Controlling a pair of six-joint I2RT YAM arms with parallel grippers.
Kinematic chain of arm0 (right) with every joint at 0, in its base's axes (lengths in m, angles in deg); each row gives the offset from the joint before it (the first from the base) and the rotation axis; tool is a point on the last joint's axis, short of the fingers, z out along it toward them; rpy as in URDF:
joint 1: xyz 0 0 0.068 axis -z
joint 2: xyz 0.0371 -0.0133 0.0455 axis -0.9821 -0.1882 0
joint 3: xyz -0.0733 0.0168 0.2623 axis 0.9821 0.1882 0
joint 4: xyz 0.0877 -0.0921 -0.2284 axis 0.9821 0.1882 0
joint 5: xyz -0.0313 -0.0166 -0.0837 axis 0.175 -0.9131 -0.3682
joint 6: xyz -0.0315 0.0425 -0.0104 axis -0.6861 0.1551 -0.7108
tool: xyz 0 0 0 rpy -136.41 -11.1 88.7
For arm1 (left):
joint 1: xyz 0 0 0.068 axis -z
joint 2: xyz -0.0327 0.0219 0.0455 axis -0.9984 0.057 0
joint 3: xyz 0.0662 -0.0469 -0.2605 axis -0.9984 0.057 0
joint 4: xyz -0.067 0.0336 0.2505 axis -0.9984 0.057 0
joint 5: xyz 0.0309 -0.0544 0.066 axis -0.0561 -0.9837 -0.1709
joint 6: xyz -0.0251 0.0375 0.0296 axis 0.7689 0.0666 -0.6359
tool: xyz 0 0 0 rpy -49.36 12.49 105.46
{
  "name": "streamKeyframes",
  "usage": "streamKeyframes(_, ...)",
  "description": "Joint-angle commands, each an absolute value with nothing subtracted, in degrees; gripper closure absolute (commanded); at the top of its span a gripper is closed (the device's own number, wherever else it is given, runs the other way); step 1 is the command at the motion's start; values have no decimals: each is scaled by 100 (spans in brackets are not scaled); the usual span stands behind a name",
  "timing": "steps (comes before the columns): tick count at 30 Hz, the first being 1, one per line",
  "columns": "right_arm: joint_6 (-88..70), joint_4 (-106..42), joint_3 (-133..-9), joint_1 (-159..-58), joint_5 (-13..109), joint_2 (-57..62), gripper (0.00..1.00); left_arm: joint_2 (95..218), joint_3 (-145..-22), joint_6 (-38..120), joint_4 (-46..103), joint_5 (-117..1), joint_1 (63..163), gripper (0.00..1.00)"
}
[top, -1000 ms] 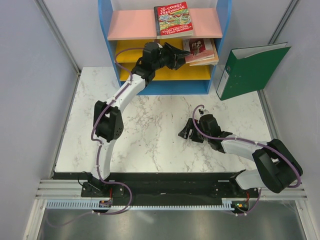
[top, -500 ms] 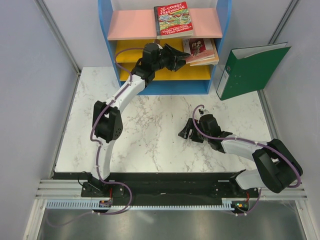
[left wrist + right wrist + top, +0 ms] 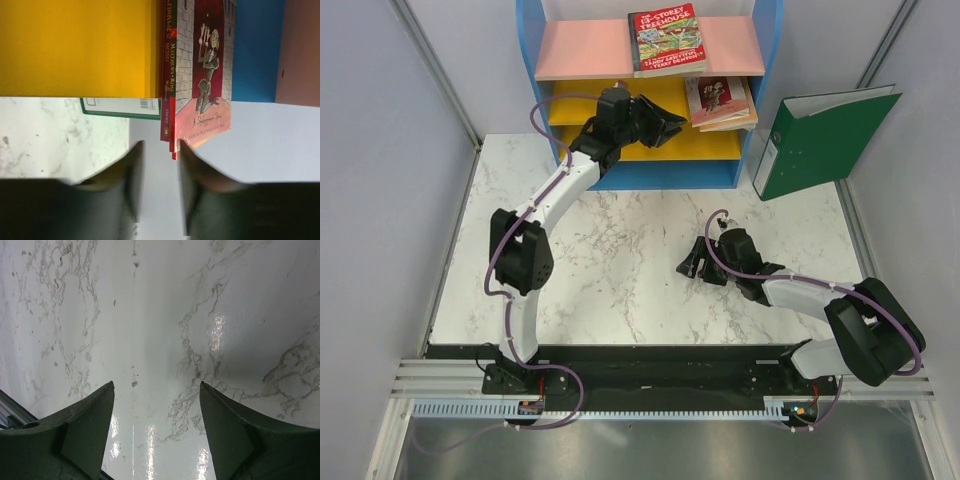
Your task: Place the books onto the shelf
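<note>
On the shelf (image 3: 585,50), the red-green Treehouse book (image 3: 666,40) lies flat on the pink top board. A small stack of books (image 3: 720,102) rests at the right end of the upper yellow board (image 3: 75,45), topped by a pink-red illustrated paperback (image 3: 205,75). My left gripper (image 3: 675,123) hovers just left of that stack, closing and holding nothing. In the left wrist view the stack's corner sits just past the tip of the right finger (image 3: 187,165) of this gripper (image 3: 160,150). My right gripper (image 3: 692,265) rests low over the marble table, open and empty (image 3: 156,387).
A big green ring binder (image 3: 825,140) leans at the back right beside the shelf. The shelf's blue side post (image 3: 767,60) stands between it and the stack. Grey walls enclose the marble table (image 3: 620,260) on both sides.
My left arm has drawn back leftward, away from the stack on the yellow board, and its elbow has swung left. The right arm has not moved.
</note>
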State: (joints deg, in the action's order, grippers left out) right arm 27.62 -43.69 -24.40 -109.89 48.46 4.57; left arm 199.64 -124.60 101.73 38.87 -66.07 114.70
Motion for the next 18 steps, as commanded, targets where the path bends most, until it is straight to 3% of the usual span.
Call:
streamKeyframes(1, 2792, -4594, -2454, -10973, 4902, 403, 24, 19514, -12409, 9718, 3925, -6202, 11451, 77)
streamKeyframes(3, 2792, -4594, -2454, -10974, 4910, 395, 24, 19523, -12401, 9753, 3934, -6158, 11451, 98)
streamKeyframes(18, 2792, -4602, -2463, -10974, 4937, 360, 23, 20067, -12752, 10157, 3460, -5947, 11503, 98)
